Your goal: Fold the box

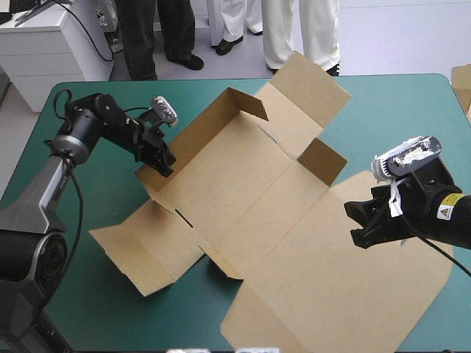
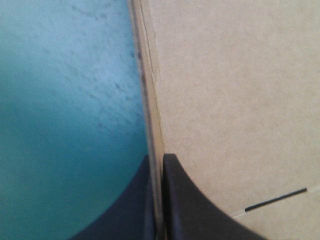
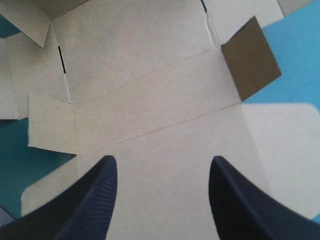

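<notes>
One brown box (image 1: 250,198) mid-worktop, mostly flat, its left long wall and two small flaps raised | left jaws clenched on that wall's edge, board pinched between them | right jaws spread wide over the flat lid side | teal-green worktop (image 1: 383,110) beneath.

High view: bright, even light from above, no hard glare on desk (image 1: 383,103). Shadows soft and short. Darker patch on teal-green cover (image 1: 96,309) under lifted near-left flaps of box (image 1: 243,191). Upright flap at box's right side darker on its facing side. Left claw (image 1: 158,158) and right claw (image 1: 360,220) very dark, little detail. Left wrist view: cover bright far from claw, dimmer close to black fingers (image 2: 190,210). Right wrist view: board evenly lit, upright flap in shade, soft shadow on cover beside small flap.
</notes>
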Robot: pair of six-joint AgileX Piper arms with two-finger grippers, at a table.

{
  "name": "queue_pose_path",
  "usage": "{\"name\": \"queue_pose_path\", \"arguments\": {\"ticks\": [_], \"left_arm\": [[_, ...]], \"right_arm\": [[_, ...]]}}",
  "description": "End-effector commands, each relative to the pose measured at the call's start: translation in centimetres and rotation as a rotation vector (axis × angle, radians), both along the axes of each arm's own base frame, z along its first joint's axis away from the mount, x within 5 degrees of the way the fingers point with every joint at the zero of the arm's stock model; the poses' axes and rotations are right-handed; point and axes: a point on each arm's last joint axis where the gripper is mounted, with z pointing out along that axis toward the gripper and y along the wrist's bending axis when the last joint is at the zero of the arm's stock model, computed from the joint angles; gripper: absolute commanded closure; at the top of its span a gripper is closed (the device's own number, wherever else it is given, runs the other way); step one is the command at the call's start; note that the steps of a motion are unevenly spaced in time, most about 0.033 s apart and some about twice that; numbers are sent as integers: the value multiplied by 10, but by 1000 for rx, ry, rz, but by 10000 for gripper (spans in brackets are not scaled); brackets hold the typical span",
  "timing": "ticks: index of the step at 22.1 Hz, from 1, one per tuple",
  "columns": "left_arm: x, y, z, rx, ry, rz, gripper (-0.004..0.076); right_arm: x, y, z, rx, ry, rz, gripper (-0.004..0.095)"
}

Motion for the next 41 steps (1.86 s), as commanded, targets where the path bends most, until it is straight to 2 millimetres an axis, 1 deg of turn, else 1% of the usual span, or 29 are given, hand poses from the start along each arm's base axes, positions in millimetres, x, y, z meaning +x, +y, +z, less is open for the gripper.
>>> {"name": "queue_pose_path", "arguments": {"ticks": [1,3,5,6,8,10,12,14,17,19,21,22,23,24,25,26,27,28,29,30,31,32,33,34,35,36,37,41], "left_arm": [[12,-30,44,71,-272,-121,756],[20,-52,50,157,-372,-195,756],[24,-80,54,240,-492,-289,756],[27,-93,59,274,-587,-312,756],[25,-120,68,297,-771,-359,756],[20,-140,75,323,-895,-402,756],[15,-148,75,358,-912,-436,756],[9,-154,73,365,-889,-456,756],[-1,-164,72,334,-852,-440,757],[-9,-167,71,347,-876,-427,757],[-21,-168,72,351,-907,-405,757],[-34,-167,70,355,-924,-401,756],[-41,-166,67,354,-929,-404,756],[-57,-163,63,345,-939,-403,756],[-65,-162,59,349,-948,-409,756],[-79,-159,55,335,-967,-398,756],[-86,-158,53,333,-974,-394,756],[-98,-155,52,360,-1008,-401,756],[-108,-153,57,385,-1062,-408,756],[-111,-153,59,405,-1097,-415,756],[-112,-151,65,443,-1165,-407,756],[-112,-150,67,454,-1186,-402,756],[-111,-149,67,473,-1215,-393,756],[-114,-149,66,461,-1215,-382,756],[-118,-152,61,457,-1204,-379,756],[-120,-155,59,449,-1204,-384,756],[-125,-160,58,425,-1211,-392,756],[-130,-164,51,397,-1221,-366,756]], "right_arm": [[0,0,13,42,-98,-7,404],[1,0,14,50,-116,-12,404],[3,0,17,69,-144,-24,404],[4,0,18,75,-163,-33,404],[7,-2,21,105,-184,-84,403],[13,-9,20,74,-193,-175,403],[18,-15,17,19,-185,-237,404],[24,-19,14,-38,-183,-282,403],[30,-24,13,-82,-194,-331,403],[32,-26,14,-100,-205,-357,403],[34,-30,14,-126,-216,-386,403],[35,-33,14,-137,-223,-412,403],[36,-36,15,-137,-228,-429,404],[39,-39,15,-133,-237,-451,404],[41,-42,15,-135,-239,-461,404],[47,-48,15,-138,-232,-489,404],[52,-51,15,-138,-224,-495,403],[60,-55,19,-89,-210,-497,404],[71,-58,24,-63,-206,-487,404],[78,-60,26,-42,-194,-485,404],[93,-64,30,-11,-161,-474,404],[101,-66,30,-1,-139,-475,404],[112,-69,36,19,-113,-467,403],[119,-72,38,18,-99,-469,403],[131,-74,43,4,-85,-466,403],[138,-75,44,-2,-79,-465,403],[154,-76,45,5,-63,-456,403],[188,-78,45,26,-61,-444,403]]}}
